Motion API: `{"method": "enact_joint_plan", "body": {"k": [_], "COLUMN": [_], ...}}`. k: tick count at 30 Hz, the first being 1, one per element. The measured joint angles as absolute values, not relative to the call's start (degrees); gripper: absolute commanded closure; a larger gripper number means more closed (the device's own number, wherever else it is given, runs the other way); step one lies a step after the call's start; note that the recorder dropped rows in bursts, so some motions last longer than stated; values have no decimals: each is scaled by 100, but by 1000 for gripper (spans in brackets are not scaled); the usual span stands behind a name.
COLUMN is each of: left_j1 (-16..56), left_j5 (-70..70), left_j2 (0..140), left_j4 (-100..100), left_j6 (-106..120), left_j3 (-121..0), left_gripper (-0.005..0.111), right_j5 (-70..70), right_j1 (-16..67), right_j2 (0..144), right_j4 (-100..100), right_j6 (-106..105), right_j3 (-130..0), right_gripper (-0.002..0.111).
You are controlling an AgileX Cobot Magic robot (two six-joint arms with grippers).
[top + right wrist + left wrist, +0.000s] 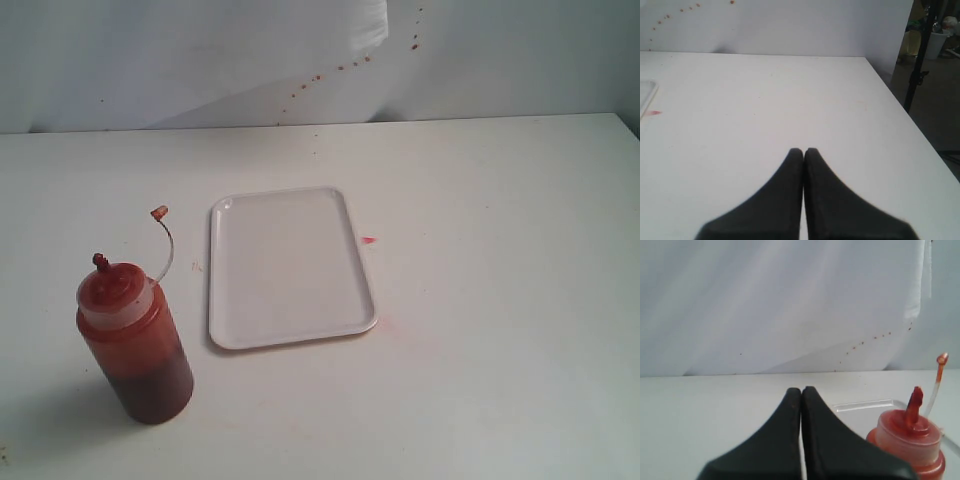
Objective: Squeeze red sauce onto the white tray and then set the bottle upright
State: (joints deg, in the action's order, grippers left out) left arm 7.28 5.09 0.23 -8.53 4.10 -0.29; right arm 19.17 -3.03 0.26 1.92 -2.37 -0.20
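Note:
The bottle stands upright at the front left of the table, translucent with dark red sauce inside, its nozzle cap stained red and its thin cap strap curling up. To its right lies the white tray, flat and bare; no glossy red sauce shows on it. My left gripper is shut with nothing in it, well short of the bottle and to its left. My right gripper is also shut on nothing, over bare table far from the tray's corner. Neither arm appears in the exterior view.
A small pinkish-red smear stains the table right of the tray, with a fainter one near the tray's front corner. Red specks dot the back wall. The table's right edge drops to the floor, where a dark stand rises.

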Motion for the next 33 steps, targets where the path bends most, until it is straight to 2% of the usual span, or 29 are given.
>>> {"method": "enact_joint_plan", "body": {"k": [13, 19, 27, 33], "left_j1": [728, 728, 745, 1252], "left_j5": [304, -354, -815, -1383], "left_j2": [326, 1520, 3884, 5169], "left_j4": [-1568, -1613, -1496, 485], "left_j6": [362, 346, 146, -1503], "left_j3": [-29, -29, -29, -29], "left_gripper": [105, 107, 107, 107], "right_j5": [1917, 1917, 1917, 1917], "right_j1": [-303, -303, -303, -303], "right_j2": [26, 26, 26, 26], "right_j4": [192, 192, 192, 192], "right_j6": [-237, -237, -237, -237], "right_j3": [-20, -20, -20, -20], "right_gripper": [108, 108, 108, 108]}}
